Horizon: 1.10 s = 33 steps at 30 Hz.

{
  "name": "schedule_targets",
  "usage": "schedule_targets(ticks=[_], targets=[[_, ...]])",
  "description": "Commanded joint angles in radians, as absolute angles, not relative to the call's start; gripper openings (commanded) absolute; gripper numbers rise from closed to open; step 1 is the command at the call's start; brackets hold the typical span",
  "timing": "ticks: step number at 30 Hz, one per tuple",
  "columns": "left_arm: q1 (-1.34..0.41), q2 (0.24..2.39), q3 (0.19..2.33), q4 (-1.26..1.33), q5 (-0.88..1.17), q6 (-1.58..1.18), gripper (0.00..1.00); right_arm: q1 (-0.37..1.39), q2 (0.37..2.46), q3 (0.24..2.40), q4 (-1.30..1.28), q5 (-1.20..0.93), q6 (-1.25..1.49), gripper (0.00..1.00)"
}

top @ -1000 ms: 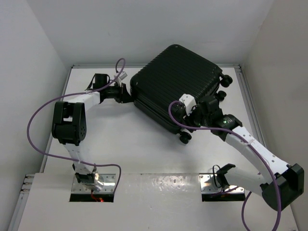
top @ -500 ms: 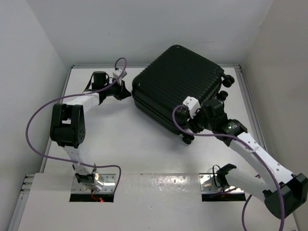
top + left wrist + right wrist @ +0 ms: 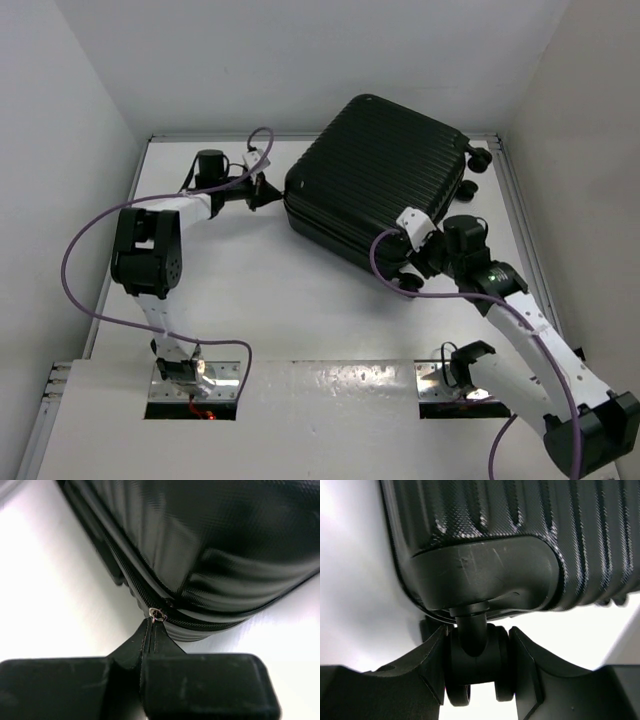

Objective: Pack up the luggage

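Shifted rightward and turned slightly since a second ago, the luggage (image 3: pixel 380 175) lies shut at 1 o'clock on the table (image 3: pixel 250 290).
Left gripper (image 3: pixel 262 187) has its fingers together on the zip pull (image 3: pixel 156 614) at the case's 9 o'clock corner. Right gripper (image 3: pixel 416 274) clamps a wheel (image 3: pixel 477 655) at 5 o'clock. Packing looks nearly done; how much zip remains, I cannot tell.
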<state>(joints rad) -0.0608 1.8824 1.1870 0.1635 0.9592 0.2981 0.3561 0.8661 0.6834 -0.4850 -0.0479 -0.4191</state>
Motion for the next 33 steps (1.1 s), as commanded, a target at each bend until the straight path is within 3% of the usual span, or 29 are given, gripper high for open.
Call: schedule_targets(ticks=[1,7,21,33], targets=[[-0.028,1.888,1.244,0.457,0.929,0.498,0.0,0.226,0.874,0.577,-0.66,0.302,-0.526,0.0],[-0.091,2.014,1.374,0.531,0.939,0.493,0.0,0.114,0.822,0.529,-0.653,0.293,-0.62,0.0],[-0.221,2.388,1.862,0.675,0.729,0.195,0.0,-0.106,0.891,0.577,-0.63,0.336,-0.684,0.0],[-0.143,2.142,1.496,0.916,0.733,0.021,0.0,-0.169,1.075,0.672,-0.505,0.291,-0.69,0.0]])
